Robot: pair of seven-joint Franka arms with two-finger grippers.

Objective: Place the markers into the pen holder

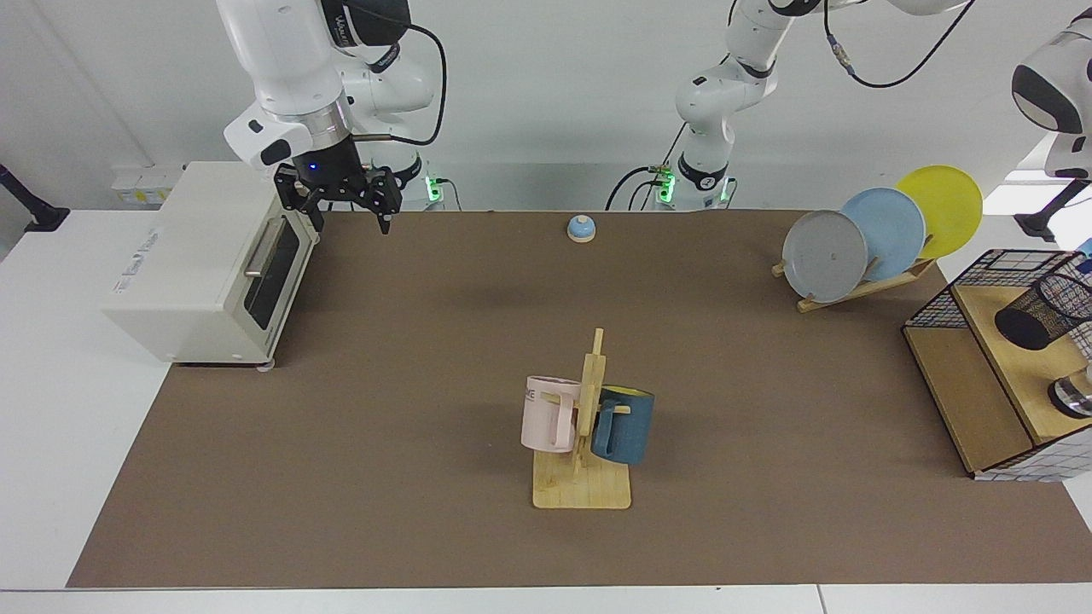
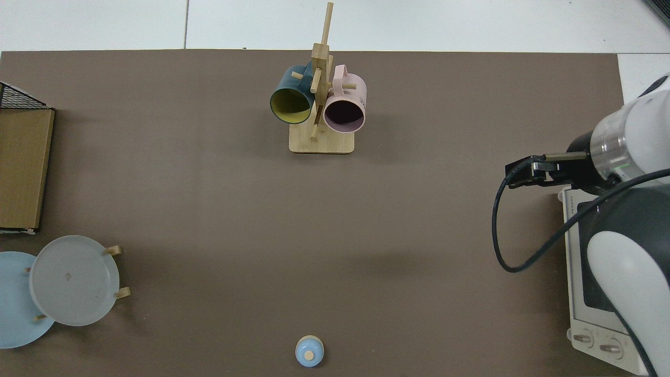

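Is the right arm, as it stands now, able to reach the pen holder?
Probably not. The right pincer hangs open beside the toaster oven, while the pen holder sits at the table's opposite end.

Brown table mat. Cream toaster oven. Pink ceramic mug and dark blue ceramic mug, yellow inside, on pale wooden rack. Grey, light blue, yellow plates. Black wire-mesh pen holder; faint light grid on it, possibly see-through.
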